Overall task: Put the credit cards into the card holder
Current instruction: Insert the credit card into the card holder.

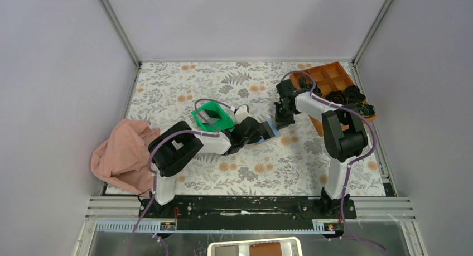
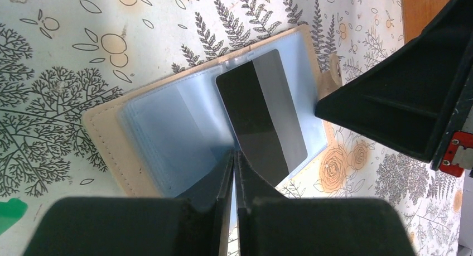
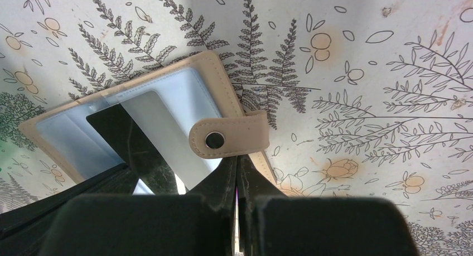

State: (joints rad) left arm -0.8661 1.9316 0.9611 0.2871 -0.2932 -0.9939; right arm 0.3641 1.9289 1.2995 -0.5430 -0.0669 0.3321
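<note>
the tan leather-like folding card holder (image 2: 167, 133) lies open on the floral-patterned bench (image 1: 279, 167), between the two arms, its blue-grey clear sleeves facing up. a dark rectangular credit card with a grey stripe (image 2: 262, 116) lies slanted on the sleeves. the left claw (image 2: 234, 167) has its fingers almost together, only a slit between them, tips at the card's near corner; i cannot tell whether they pinch it. the right claw (image 3: 239, 172) is closed, tips at the holder's outer edge just under the tan snap tab (image 3: 223, 138). a green plastic tray (image 1: 223, 122) sits near the left arm.
</note>
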